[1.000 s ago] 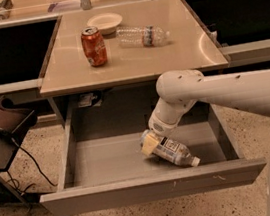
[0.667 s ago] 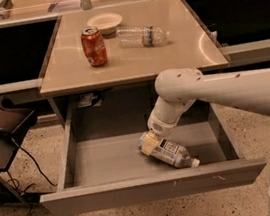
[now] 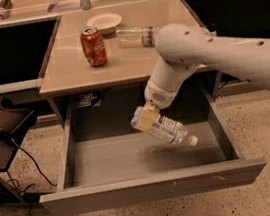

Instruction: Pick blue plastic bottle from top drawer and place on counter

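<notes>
Camera view: the gripper (image 3: 146, 119) sits above the open top drawer (image 3: 152, 187), right of the drawer's centre, with its jaws clamped on the base end of the blue plastic bottle (image 3: 168, 131). The bottle hangs tilted, cap end lowest, clear of the drawer floor. Behind the drawer, the tabletop (image 3: 68, 69) carries a red can (image 3: 93, 46), a white bowl (image 3: 104, 22) and a clear water bottle (image 3: 133, 35).

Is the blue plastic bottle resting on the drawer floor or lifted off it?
Lifted: the gripper clamps the blue plastic bottle near its base, and it hangs tilted, cap down-right, above the open top drawer floor.
</notes>
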Motion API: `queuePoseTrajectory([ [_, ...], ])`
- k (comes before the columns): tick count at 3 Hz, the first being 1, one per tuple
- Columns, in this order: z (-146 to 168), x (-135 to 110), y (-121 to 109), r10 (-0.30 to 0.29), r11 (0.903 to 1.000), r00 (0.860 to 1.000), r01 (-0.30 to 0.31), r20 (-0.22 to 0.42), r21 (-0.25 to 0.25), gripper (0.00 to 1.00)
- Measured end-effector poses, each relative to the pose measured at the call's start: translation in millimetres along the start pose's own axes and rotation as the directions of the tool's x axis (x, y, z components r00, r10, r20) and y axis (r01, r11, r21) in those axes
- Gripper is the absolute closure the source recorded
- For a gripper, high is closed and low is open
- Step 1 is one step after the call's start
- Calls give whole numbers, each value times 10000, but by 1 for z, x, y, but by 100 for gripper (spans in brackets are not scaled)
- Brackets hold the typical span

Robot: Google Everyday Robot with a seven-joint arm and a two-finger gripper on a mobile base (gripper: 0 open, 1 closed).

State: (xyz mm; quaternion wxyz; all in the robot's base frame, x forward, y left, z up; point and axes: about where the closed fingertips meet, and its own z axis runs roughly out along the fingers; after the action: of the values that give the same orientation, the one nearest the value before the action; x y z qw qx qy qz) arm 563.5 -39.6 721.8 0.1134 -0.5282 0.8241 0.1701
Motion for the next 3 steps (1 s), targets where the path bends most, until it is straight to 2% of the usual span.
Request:
queuePoseTrajectory([
  [1,-73,-38,7,-1197,9922,9920,1181,403,405,100],
  [2,-129,-79,5,-1598,9856,9850,1554,648,670,100],
  [3,-165,-135,2,-1593,9811,9837,1484,834,1244,100],
])
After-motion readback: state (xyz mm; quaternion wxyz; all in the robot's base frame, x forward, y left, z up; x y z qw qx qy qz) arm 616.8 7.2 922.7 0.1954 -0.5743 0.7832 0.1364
